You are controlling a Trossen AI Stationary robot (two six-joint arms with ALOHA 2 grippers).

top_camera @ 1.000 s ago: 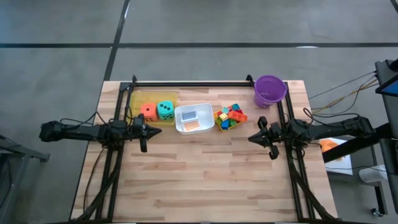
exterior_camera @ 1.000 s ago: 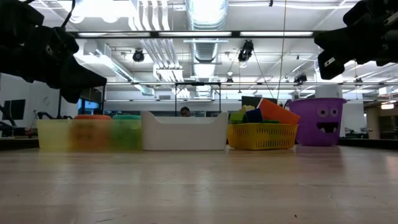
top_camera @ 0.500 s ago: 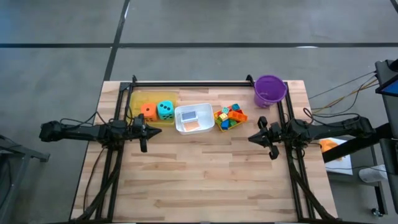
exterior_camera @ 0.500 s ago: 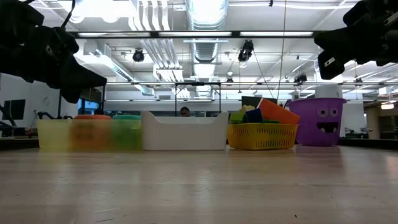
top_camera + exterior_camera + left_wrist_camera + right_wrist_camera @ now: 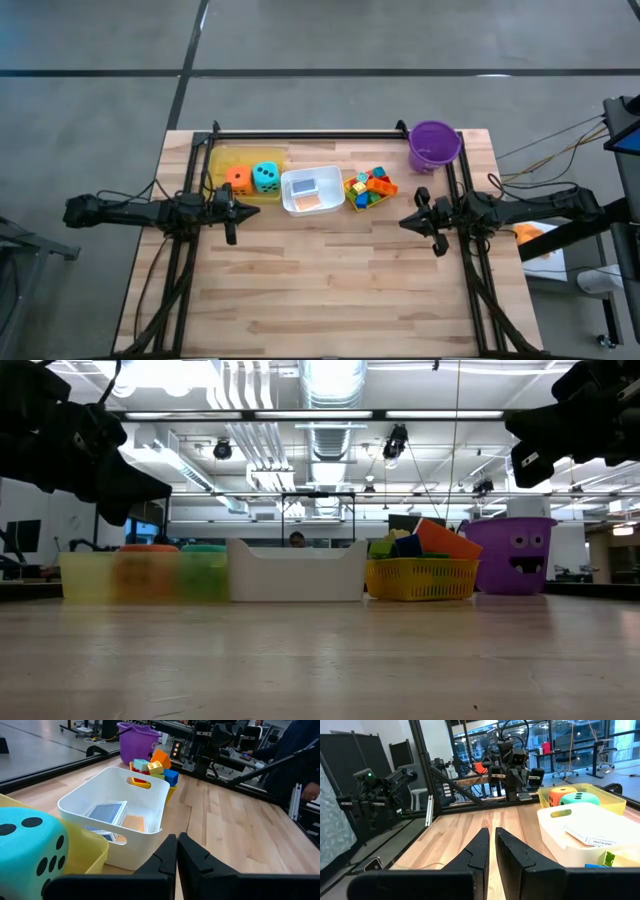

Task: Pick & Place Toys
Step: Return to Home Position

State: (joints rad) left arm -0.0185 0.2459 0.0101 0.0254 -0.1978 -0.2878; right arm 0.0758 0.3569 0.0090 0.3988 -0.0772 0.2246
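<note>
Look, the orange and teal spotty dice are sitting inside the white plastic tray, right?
Not quite. The orange dotted die and the teal dotted die sit inside the see-through yellow plastic tray. The white plastic tray beside it holds flat cards. The high view shows it.

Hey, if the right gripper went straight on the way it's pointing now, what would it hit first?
Nothing close: the right gripper points across bare table, beside the white tray. First in line looks like the left gripper opposite, though depth is unclear.
</note>
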